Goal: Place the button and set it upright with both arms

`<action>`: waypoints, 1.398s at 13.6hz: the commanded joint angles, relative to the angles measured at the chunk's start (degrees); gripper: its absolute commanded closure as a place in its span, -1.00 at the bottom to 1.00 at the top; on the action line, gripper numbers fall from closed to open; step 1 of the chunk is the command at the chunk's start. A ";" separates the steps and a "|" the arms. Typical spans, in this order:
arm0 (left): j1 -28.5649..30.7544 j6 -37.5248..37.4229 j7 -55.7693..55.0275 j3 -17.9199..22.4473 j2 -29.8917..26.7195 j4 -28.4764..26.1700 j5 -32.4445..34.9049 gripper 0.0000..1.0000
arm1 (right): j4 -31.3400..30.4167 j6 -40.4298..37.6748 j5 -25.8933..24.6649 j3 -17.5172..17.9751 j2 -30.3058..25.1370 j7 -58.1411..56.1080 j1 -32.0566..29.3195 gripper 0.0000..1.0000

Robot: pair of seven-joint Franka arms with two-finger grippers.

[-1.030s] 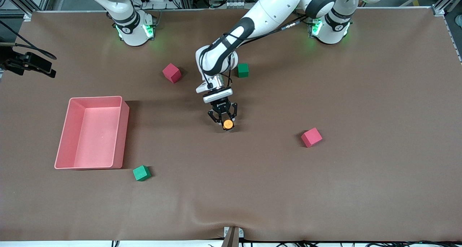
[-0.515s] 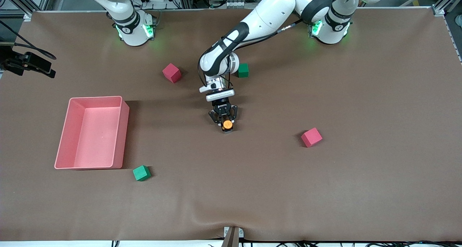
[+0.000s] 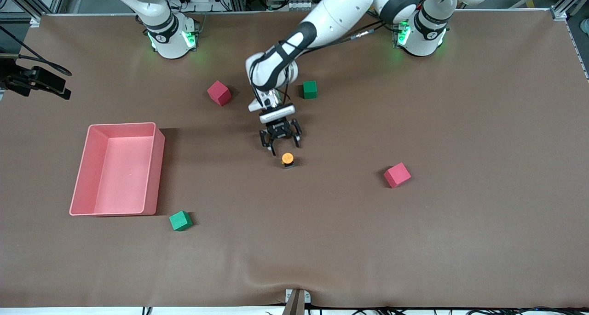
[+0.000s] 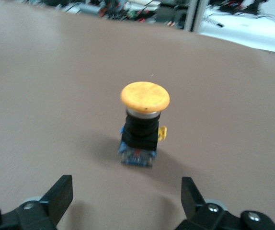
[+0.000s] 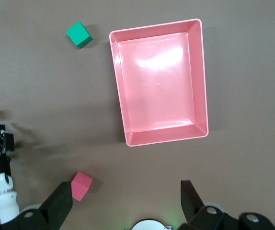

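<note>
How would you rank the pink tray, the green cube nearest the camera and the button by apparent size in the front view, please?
1. pink tray
2. green cube
3. button, clearly the smallest, standing upright with its orange cap up.

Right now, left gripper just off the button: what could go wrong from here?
1. The button stands upright on a narrow base under a wide orange cap; it looks top-heavy, so a small knock could tip it.
2. The left gripper, open, sits close beside the button; a low or sideways retreat might clip the cap.
3. The right gripper, open, waits high over the pink tray; no risk there.
</note>
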 commanded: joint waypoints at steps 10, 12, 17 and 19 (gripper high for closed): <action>13.25 -5.97 38.38 0.82 -35.60 -1.22 -43.43 -1.00 | 0.72 -0.34 0.38 0.57 0.17 0.13 -1.11 -1.00; 20.80 -6.76 46.83 0.82 -40.00 -1.31 -48.00 -1.00 | 0.72 -0.34 0.38 0.57 0.17 0.13 -0.93 -1.00; 38.82 -9.31 70.99 0.73 -45.72 -1.22 -59.78 -1.00 | 0.72 -0.43 0.38 0.57 0.17 0.13 -0.93 -1.00; 46.99 -11.06 80.31 0.73 -47.23 -1.22 -65.05 -1.00 | 0.72 -0.43 0.38 0.57 0.17 0.13 -0.93 -1.00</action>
